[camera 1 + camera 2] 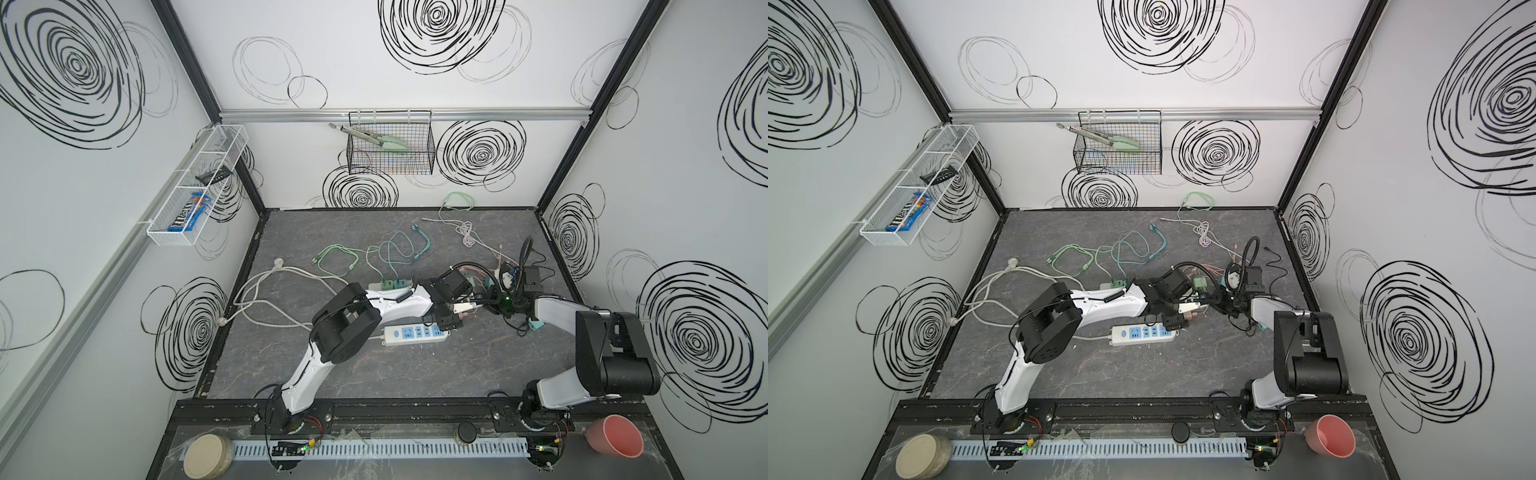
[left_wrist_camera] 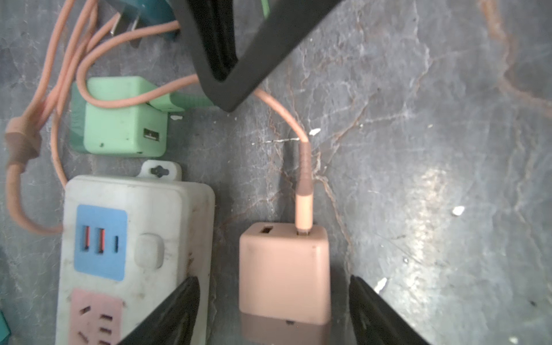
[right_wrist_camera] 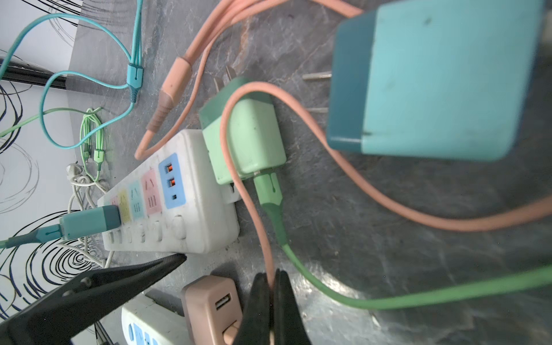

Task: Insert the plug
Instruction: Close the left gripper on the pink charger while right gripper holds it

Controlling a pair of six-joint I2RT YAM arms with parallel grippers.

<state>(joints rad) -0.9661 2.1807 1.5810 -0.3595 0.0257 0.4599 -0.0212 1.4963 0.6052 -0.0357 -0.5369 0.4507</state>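
Right, from the left: a white cord (image 1: pixel 266 291) sprawls in loops over the dark worktop (image 1: pixel 374 374). Next along is the white power strip (image 2: pixel 167 209), showing a blue panel and a pink socket panel in the left wrist view. A second strip (image 1: pixel 415 334) with blue sockets lies nearer, just beside the left arm.

And there's the left tool (image 2: pixel 272 279), spread wide. Its two black fingers (image 2: pixel 179 301) stand either side of the pink adapter (image 2: pixel 283 274), with a gap on each side, so nothing is gripped. That adapter sits on the worktop just right of the power strip's end, in no socket. The pink cable (image 2: pixel 280 110) is plugged into its top face.

Off the strip's right end lies the green adapter (image 2: pixel 125 128). Its prongs are bare and a green cable (image 3: pixel 268 191) runs from it.

Further right, the right tool (image 3: pixel 270 276) is pinched fully closed on the pink cable, a short way up from the adapter. The cable loops on over the green adapter. Beyond it lies a loose teal adapter (image 3: pixel 433 80), prongs exposed.
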